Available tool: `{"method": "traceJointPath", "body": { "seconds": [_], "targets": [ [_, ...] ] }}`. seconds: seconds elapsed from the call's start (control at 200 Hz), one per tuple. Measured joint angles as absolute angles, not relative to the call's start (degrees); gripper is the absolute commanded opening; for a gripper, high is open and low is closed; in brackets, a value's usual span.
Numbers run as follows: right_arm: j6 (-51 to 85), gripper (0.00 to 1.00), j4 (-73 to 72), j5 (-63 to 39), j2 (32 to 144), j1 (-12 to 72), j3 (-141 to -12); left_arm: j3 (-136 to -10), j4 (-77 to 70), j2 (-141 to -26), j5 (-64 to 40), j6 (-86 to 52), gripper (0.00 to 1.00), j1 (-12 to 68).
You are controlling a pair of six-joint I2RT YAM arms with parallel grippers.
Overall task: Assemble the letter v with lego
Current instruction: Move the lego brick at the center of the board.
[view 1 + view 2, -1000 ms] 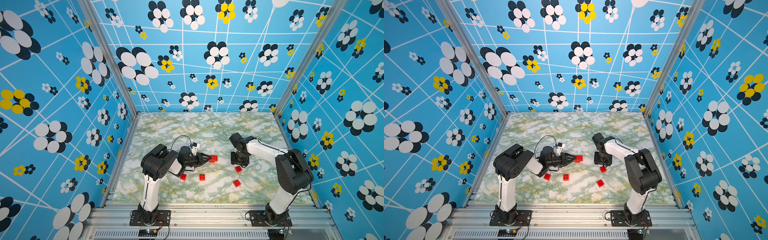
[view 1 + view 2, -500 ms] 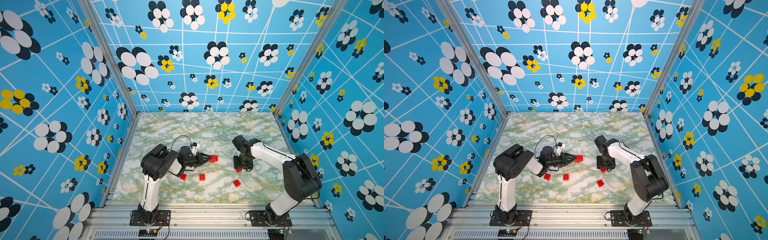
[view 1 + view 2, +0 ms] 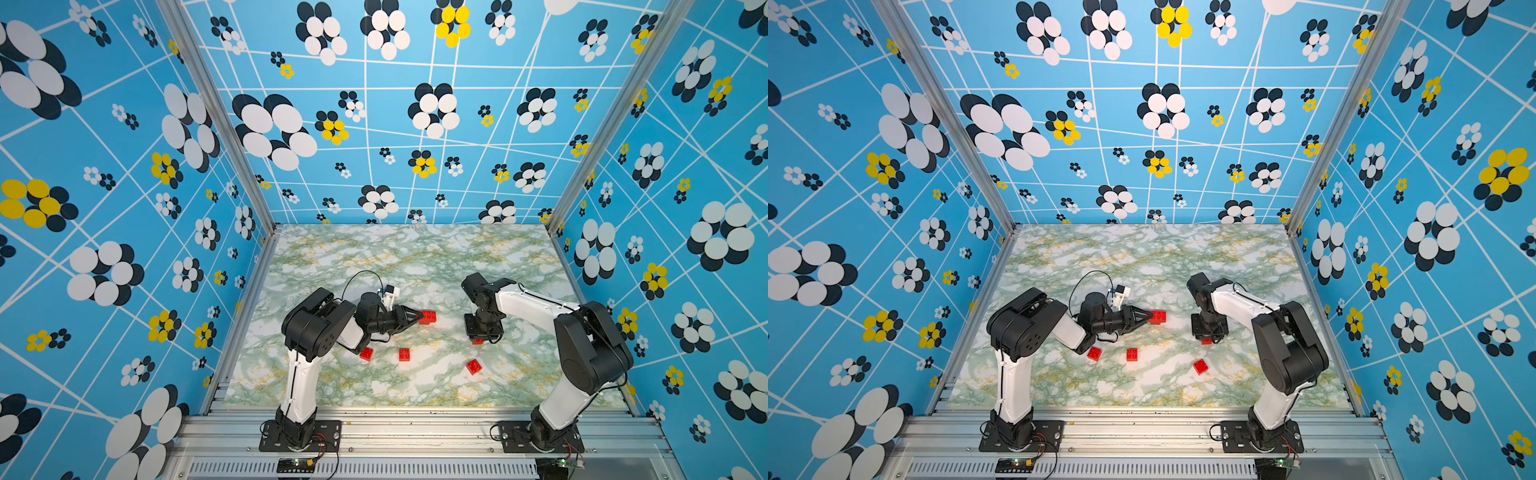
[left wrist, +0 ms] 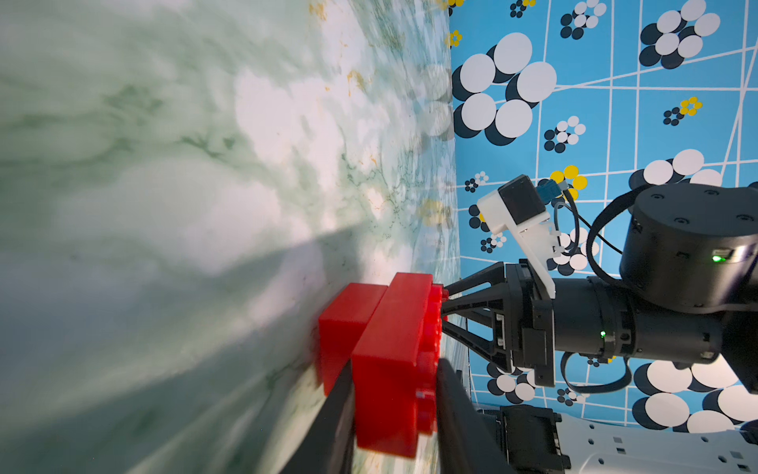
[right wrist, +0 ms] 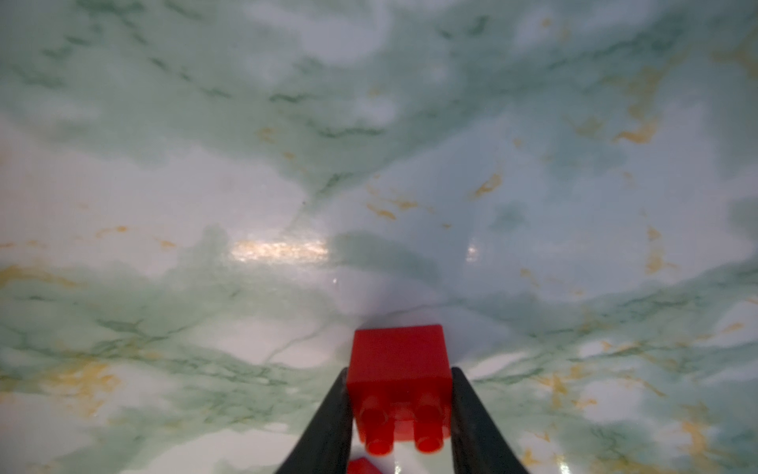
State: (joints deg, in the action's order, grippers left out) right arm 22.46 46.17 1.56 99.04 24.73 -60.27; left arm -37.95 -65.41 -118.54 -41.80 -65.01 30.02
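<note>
1. Bricks in a joined pair sit clamped in the left end effector, down at the table.
2. The right end effector is pinched shut on one short brick.
3. From it the joined pair lies near, toward the left arm's side, long axis roughly across the table.
4. From above, its body hides nearly all of that short brick; whether it's lifted, I can't tell.

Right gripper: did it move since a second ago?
Yes. The right gripper dropped toward the front, nearer the loose brick that stayed put, and closed on a small brick.
</note>
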Motion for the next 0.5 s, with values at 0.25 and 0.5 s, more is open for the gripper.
{"method": "traceJointPath", "body": {
  "seconds": [0.25, 0.5],
  "targets": [
    [22.7, 0.33, 46.2, 1.3, 102.6, 26.2, -65.8, -37.9, -65.9, -118.8, -41.8, -65.2, 0.31, 30.0],
    [23.3, 0.70, 46.1, 1.2, 105.4, 27.2, -68.6, -37.9, -67.8, -119.4, -42.0, -65.5, 0.30, 30.0]
  ]
}}
